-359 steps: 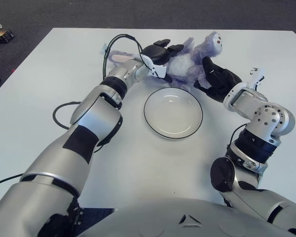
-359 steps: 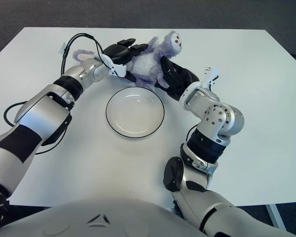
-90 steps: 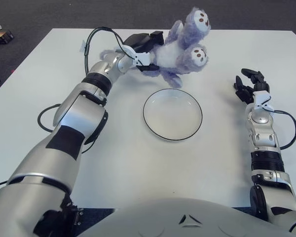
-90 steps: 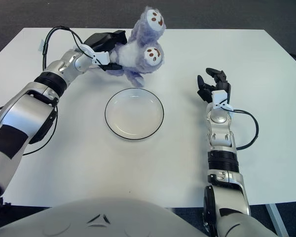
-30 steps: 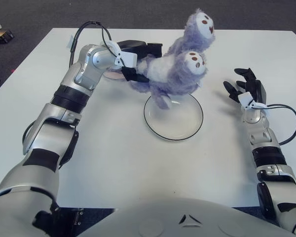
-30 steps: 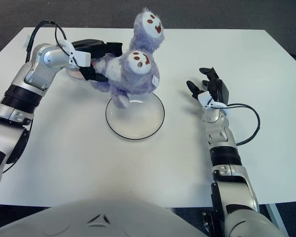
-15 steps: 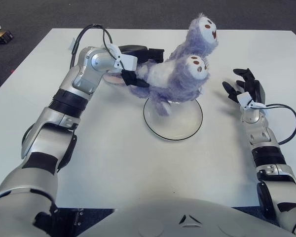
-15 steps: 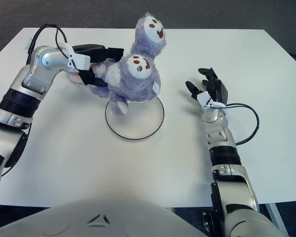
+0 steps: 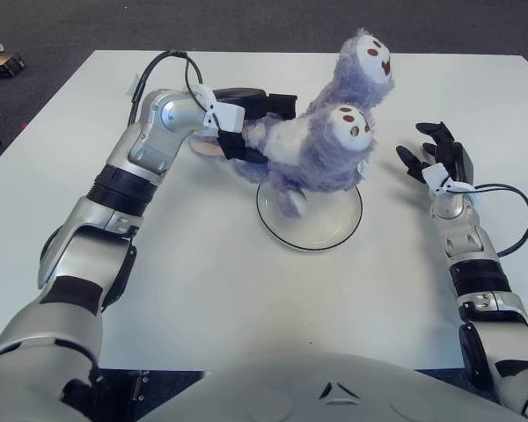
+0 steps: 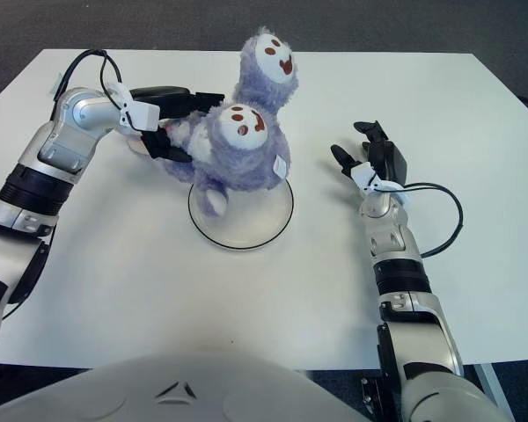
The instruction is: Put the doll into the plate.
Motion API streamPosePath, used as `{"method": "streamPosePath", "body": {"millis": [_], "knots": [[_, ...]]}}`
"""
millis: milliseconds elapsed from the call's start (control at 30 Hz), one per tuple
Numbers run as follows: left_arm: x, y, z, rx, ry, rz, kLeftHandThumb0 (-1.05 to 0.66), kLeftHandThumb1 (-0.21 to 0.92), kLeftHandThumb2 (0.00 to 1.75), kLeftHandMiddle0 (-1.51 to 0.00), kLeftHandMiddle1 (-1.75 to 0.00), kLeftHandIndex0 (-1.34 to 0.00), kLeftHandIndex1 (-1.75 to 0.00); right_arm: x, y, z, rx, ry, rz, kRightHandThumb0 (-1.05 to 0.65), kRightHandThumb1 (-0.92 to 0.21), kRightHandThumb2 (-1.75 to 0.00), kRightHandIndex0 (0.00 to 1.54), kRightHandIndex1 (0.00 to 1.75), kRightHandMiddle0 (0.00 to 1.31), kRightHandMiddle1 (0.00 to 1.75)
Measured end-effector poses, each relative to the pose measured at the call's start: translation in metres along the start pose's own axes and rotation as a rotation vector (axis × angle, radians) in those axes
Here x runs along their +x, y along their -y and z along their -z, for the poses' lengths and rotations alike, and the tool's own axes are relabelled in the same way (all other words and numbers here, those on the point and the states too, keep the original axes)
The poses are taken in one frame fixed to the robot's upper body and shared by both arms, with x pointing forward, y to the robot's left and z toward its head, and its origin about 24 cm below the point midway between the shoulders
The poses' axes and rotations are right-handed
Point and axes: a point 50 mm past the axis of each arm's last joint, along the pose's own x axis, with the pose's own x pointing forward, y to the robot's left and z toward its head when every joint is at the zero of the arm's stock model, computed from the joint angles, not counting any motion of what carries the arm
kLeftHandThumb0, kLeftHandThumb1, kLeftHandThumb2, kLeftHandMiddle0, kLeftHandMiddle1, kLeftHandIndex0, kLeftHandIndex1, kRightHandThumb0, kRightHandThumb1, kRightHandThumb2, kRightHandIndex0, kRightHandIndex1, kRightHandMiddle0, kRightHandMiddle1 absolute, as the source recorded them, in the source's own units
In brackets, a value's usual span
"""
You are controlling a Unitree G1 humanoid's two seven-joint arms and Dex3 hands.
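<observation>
While it hangs over the plate, the doll, a fluffy purple plush with two round foot soles marked in brown, is carried by the left hand, whose dark fingers are clamped around the doll's left end. One sole points up and toward the camera above the plate's far half; the other sits higher and farther back, over the table. A purple arm dangles down over the plate's left part; whether it touches the dish cannot be told. The plate itself is white with a thin dark rim, and its near half shows bare beneath the plush.

From the right eye, a small white tag shows on the doll's right flank, and more of the plate's near rim is uncovered; from the left eye the tag shows too. A black cable loops above the left wrist.

To the right of the plate, well apart from it, the right hand shows with its dark fingers spread and holding nothing.
</observation>
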Motion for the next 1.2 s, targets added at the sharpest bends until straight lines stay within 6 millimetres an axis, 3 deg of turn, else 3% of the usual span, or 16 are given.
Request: {"method": "streamPosePath", "body": {"millis": [133, 233, 667, 1200], "knots": [[-0.003, 0.002, -0.006, -0.028, -0.026, 0.035, 0.00, 0.76, 0.68, -0.37, -1.53, -0.24, -1.71, 0.000, 0.000, 0.000, -0.002, -0.003, -0.002, -0.63, -0.92, -0.51, 0.60, 0.00, 0.28, 0.53], [-0.004, 0.004, -0.011, -0.036, -0.027, 0.048, 0.00, 0.81, 0.59, -0.37, -1.48, -0.24, -1.70, 0.000, 0.000, 0.000, -0.005, -0.006, -0.002, -0.63, -0.92, -0.51, 0.60, 0.00, 0.28, 0.53], [0.000, 0.010, -0.019, -0.011, -0.008, 0.115, 0.00, 0.89, 0.46, -0.34, -1.50, -0.21, -1.66, 0.000, 0.000, -0.001, -0.010, -0.014, -0.003, -0.62, -0.92, -0.50, 0.60, 0.00, 0.27, 0.52], [0.013, 0.012, -0.024, 0.047, 0.053, 0.158, 0.00, 0.91, 0.45, -0.35, -1.54, -0.14, -1.66, -0.001, -0.002, -0.002, -0.014, -0.016, -0.015, -0.60, -0.92, -0.48, 0.61, 0.01, 0.28, 0.51]]}}
